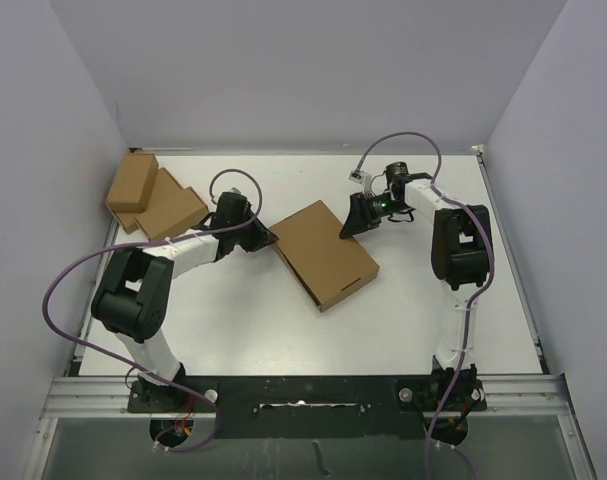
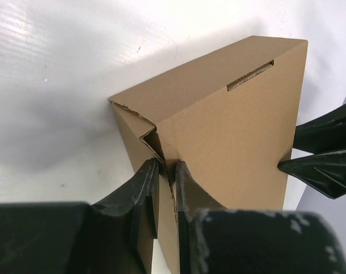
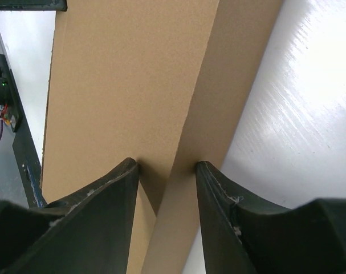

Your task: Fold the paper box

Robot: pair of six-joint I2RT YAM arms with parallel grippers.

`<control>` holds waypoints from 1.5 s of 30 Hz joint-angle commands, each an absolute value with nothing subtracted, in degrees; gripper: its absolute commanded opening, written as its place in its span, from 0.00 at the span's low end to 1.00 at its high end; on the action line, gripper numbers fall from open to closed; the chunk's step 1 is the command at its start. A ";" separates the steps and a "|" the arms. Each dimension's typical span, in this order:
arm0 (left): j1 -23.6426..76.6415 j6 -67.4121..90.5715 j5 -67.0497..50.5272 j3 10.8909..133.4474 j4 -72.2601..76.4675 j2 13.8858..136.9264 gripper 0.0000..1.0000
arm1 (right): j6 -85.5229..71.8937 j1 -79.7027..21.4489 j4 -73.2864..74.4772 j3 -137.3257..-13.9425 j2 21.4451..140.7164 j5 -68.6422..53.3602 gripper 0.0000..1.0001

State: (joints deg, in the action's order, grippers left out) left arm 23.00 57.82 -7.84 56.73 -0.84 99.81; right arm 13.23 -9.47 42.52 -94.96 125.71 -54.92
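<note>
The paper box (image 1: 323, 255) lies mid-worktop (image 1: 253, 330), lid down. The left end effector (image 2: 166, 171) is clenched on a corner wall, likely to anchor it. The right end effector (image 3: 167, 166) straddles the opposite edge, touching cardboard; whether it is gripping I cannot tell.

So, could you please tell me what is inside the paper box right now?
Nothing inside shows: the paper box looks closed, its brown panels covering the interior. The narrow slot in one side reveals only cardboard edge. The left hand pinches a corner panel.
</note>
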 commanded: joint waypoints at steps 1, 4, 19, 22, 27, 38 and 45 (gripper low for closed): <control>23.64 52.95 -10.22 57.65 -0.92 101.70 0.06 | 14.06 -11.82 42.54 -94.70 125.32 -58.24 0.42; 23.49 50.72 -11.44 56.11 0.85 98.65 0.16 | 14.51 -11.29 42.89 -94.87 124.64 -58.27 0.45; 15.17 29.27 -16.32 47.35 15.66 82.67 0.76 | 25.12 -7.57 46.36 -93.13 112.25 -55.26 0.63; 12.82 30.42 -20.40 51.01 19.43 89.21 0.71 | 30.39 -6.40 46.61 -89.18 105.18 -54.38 0.62; 11.75 32.93 -25.33 59.37 22.09 101.05 0.32 | 44.08 -5.12 48.98 -77.31 93.27 -54.69 0.26; 11.83 31.33 -31.97 65.51 17.05 111.31 0.14 | 74.12 -10.62 51.75 -56.68 87.53 -45.90 0.00; 13.57 32.62 -35.39 57.46 21.36 109.40 0.15 | 64.38 -13.90 43.13 -58.79 92.13 -37.40 0.03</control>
State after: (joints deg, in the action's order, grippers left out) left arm 12.32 32.34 -31.88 61.84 16.82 110.17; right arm 67.99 -13.45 50.15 -55.61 90.59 -42.41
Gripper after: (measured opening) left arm 0.146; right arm 0.022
